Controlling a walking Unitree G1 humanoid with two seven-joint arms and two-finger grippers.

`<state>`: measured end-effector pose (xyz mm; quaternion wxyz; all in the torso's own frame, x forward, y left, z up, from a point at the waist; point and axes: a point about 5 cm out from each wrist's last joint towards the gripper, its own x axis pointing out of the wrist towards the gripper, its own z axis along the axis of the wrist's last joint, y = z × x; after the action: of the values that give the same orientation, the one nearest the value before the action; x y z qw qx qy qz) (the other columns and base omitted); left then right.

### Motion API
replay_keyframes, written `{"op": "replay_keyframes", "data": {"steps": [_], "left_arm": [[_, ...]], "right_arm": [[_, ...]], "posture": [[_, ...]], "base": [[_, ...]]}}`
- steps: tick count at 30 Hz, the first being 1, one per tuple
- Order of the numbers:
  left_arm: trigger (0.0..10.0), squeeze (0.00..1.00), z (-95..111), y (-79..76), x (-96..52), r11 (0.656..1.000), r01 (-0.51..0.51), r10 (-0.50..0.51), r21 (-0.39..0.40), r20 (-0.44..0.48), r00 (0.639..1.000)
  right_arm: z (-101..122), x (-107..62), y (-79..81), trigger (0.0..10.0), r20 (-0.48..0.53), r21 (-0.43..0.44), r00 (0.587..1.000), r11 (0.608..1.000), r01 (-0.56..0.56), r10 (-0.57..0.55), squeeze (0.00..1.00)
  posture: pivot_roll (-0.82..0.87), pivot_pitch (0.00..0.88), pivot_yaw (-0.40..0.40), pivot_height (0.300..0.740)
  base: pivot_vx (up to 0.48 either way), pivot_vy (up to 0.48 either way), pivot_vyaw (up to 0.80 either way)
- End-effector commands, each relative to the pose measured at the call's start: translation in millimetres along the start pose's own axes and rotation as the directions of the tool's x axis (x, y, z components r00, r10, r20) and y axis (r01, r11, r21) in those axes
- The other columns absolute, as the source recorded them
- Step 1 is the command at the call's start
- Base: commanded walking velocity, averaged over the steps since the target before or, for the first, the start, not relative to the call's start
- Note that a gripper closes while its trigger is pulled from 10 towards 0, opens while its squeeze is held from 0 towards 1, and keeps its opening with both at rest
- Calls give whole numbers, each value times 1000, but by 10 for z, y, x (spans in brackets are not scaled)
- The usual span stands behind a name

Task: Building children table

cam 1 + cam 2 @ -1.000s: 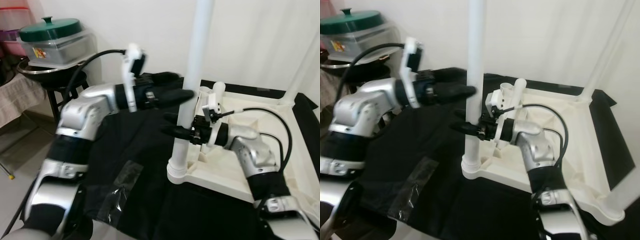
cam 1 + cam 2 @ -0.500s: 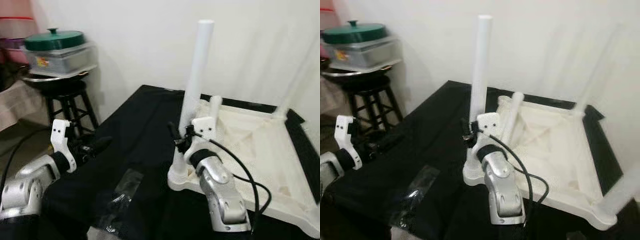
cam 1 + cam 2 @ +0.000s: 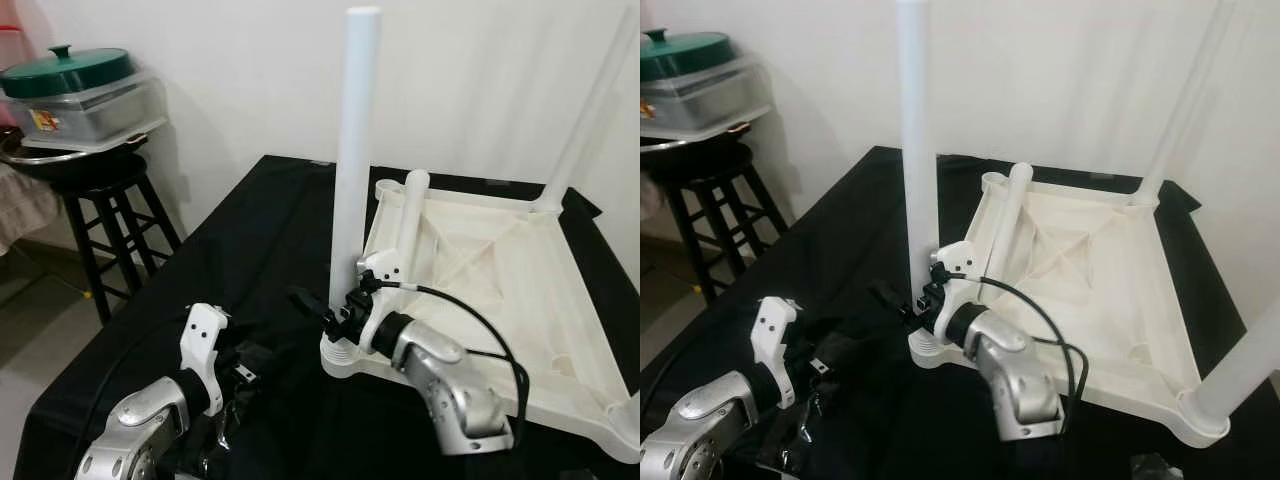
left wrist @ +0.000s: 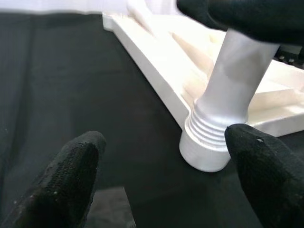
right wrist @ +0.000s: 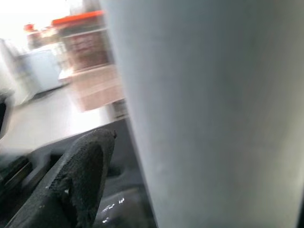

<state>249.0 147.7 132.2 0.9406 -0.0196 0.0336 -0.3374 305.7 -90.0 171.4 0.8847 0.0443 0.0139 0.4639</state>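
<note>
The upturned white tabletop lies on the black-draped desk, one leg upright at its 8 o'clock corner. The right claw straddles that leg low down, grip uncertain. The left claw is released. The leg looks light, stiff and slippery; hold it near the threaded collar.

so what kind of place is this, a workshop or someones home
Most likely a home room, not a workshop: a dark wooden stool carries a green-lidded pot, and the upturned white plastic table lies on a black-covered surface by a plain wall.
</note>
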Motion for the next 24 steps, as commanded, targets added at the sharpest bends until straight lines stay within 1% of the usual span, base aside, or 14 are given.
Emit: {"op": "replay_keyframes", "data": {"steps": [1,2,3,6,8,11,12,15,17,20,21,22,23,24], "left_arm": [[10000,0,4,-66,-24,998,2,-3,57,9,1000],[10000,0,4,-66,-24,998,2,-3,57,9,1000],[10000,0,5,-123,-35,997,24,-25,77,16,1000],[10000,0,5,-165,-41,995,38,-40,89,20,999],[10000,0,-4,-224,-47,990,81,-84,112,16,996],[10000,0,-16,-244,-49,988,99,-100,120,7,995],[10000,0,-42,-287,-36,982,146,-145,121,-15,989],[10000,0,-62,-320,-22,976,183,-181,120,-31,983],[10000,0,-87,-362,20,961,253,-249,110,-46,967],[10000,0,-94,-374,36,955,277,-273,105,-47,961],[2941,0,-99,-392,48,949,301,-298,94,-45,954],[2941,0,-99,-392,48,949,301,-298,94,-45,954],[0,0,-101,-408,55,944,319,-316,86,-39,948],[0,0,-101,-417,58,941,329,-327,81,-35,944]], "right_arm": [[29,11,-64,10000,-6,-29,989,989,-146,146,0],[29,11,-64,10000,-6,-29,989,989,-146,146,0],[58,2,-168,10000,-35,-44,979,978,-204,202,0],[81,-2,-233,10000,-53,-46,971,971,-234,232,0],[140,20,-344,10000,-75,-36,955,957,-289,286,0],[157,22,-376,10000,-82,-25,948,950,-310,307,0],[139,10,-419,0,-108,4,934,940,-342,341,0],[119,-4,-451,0,-126,31,924,933,-359,360,0],[93,-27,-496,0,-147,55,918,929,-365,369,0],[98,-39,-508,0,-144,55,916,928,-369,373,0],[103,-56,-514,0,-142,52,914,926,-375,379,0],[103,-56,-514,0,-142,52,914,926,-375,379,0],[111,-89,-515,0,-150,25,909,920,-390,390,0],[115,-111,-515,0,-156,5,904,916,-402,398,0]], "posture": [[6,0,-34,740],[6,0,-34,740],[12,0,-38,740],[14,0,-39,740],[27,0,-48,740],[27,0,-48,740],[40,0,-60,740],[44,0,-64,740],[37,0,-66,740],[32,0,-66,740],[15,0,-62,740],[15,0,-62,740],[6,0,-61,740],[6,0,-61,740]], "base": [[0,0,0],[0,0,0],[0,0,0],[0,0,0],[0,0,0],[0,0,0],[0,0,0],[0,0,0],[0,0,0],[0,0,0],[0,0,0],[0,0,0],[0,0,0],[0,0,0]]}}
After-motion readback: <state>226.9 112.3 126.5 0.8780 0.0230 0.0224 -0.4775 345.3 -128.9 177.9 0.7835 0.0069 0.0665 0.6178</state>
